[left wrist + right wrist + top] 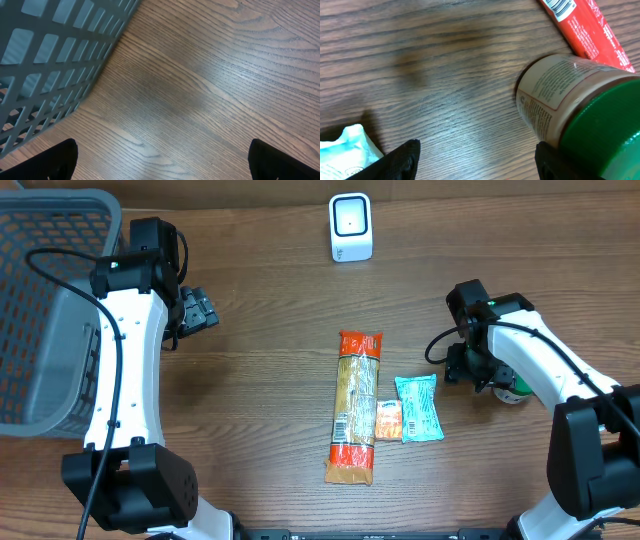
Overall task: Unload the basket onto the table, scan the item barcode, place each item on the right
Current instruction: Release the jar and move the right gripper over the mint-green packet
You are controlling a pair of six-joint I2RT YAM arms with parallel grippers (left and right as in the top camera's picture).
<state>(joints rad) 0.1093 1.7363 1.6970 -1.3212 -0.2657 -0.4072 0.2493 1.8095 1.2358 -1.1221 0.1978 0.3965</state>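
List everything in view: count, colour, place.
basket: one, grey, left edge
scanner: one, white, far centre
long packet: one, orange-red, table centre
small packet: one, orange, right of long packet
teal packet: one, teal, right of small packet
jar: one, green lid, beside right gripper
red packet: one, red, barcode showing, beyond jar
table: one, brown wood, under everything
left gripper: one, black, open, beside basket
right gripper: one, black, open, beside jar

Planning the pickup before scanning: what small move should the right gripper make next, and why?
Probably shift the right gripper sideways toward the green-lidded paper-labelled jar: its jaws are open, but the jar lies off to one side, not between them.
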